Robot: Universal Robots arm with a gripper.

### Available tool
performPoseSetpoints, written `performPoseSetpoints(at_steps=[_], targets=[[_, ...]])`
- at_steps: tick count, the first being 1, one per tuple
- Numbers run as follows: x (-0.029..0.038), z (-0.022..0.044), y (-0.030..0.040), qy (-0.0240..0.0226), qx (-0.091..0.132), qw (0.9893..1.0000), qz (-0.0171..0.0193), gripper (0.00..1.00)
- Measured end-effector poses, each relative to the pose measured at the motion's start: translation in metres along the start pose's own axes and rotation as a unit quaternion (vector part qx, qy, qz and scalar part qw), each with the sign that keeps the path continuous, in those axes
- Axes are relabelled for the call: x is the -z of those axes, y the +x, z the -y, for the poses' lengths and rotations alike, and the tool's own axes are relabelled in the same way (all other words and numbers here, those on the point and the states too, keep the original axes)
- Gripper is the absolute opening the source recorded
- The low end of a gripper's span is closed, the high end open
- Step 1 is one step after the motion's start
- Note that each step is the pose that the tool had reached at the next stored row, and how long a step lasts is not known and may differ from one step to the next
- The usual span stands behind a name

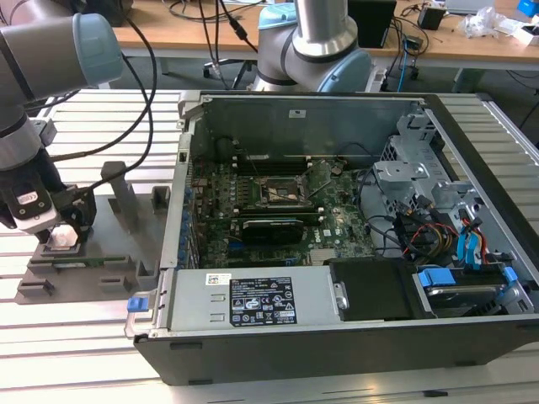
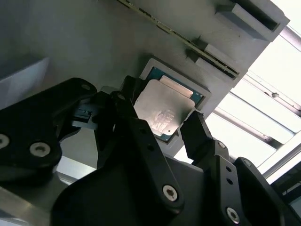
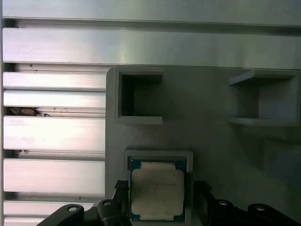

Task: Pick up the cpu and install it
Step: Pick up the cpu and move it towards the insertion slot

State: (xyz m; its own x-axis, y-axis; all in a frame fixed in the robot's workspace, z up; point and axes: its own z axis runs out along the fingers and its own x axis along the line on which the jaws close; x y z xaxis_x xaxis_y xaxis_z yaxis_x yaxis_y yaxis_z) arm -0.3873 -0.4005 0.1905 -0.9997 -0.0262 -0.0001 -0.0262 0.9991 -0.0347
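Observation:
The cpu (image 2: 165,109), a small square chip with a silvery top, lies flat in a pocket of the grey holder block (image 1: 118,244) at the exterior view's left, outside the computer case (image 1: 337,99). My gripper (image 2: 160,113) hangs low over it and is open. One black finger (image 2: 123,100) stands at one side of the chip and the other finger (image 2: 197,134) at the opposite side, with a small gap showing. In the first wrist view the cpu (image 3: 157,190) sits level in its recess. The black socket (image 1: 282,195) on the green motherboard stands open, far from the gripper.
Upright posts and slots (image 1: 126,198) rise from the holder block beside the gripper. A grey power supply box (image 1: 253,299) fills the case's near side, with drive cages and cables (image 1: 438,219) at the exterior view's right. The robot arm's base (image 1: 316,50) stands behind the case.

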Motion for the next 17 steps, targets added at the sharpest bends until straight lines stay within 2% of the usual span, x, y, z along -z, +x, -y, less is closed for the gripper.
performPoseSetpoints(at_steps=[3, 4, 6, 17], targets=[[-0.0022, -0.0017, 0.0030, 0.0000, 0.000, 1.0000, 0.0000, 0.65], [-0.0022, -0.0017, 0.0030, 0.0000, 0.000, 1.0000, 0.0000, 0.58], [-0.0024, -0.0017, 0.0031, 0.0000, 0.000, 1.0000, 0.0000, 0.55], [-0.0027, -0.0017, 0.0034, 0.0000, 0.000, 1.0000, 0.0000, 0.55]])
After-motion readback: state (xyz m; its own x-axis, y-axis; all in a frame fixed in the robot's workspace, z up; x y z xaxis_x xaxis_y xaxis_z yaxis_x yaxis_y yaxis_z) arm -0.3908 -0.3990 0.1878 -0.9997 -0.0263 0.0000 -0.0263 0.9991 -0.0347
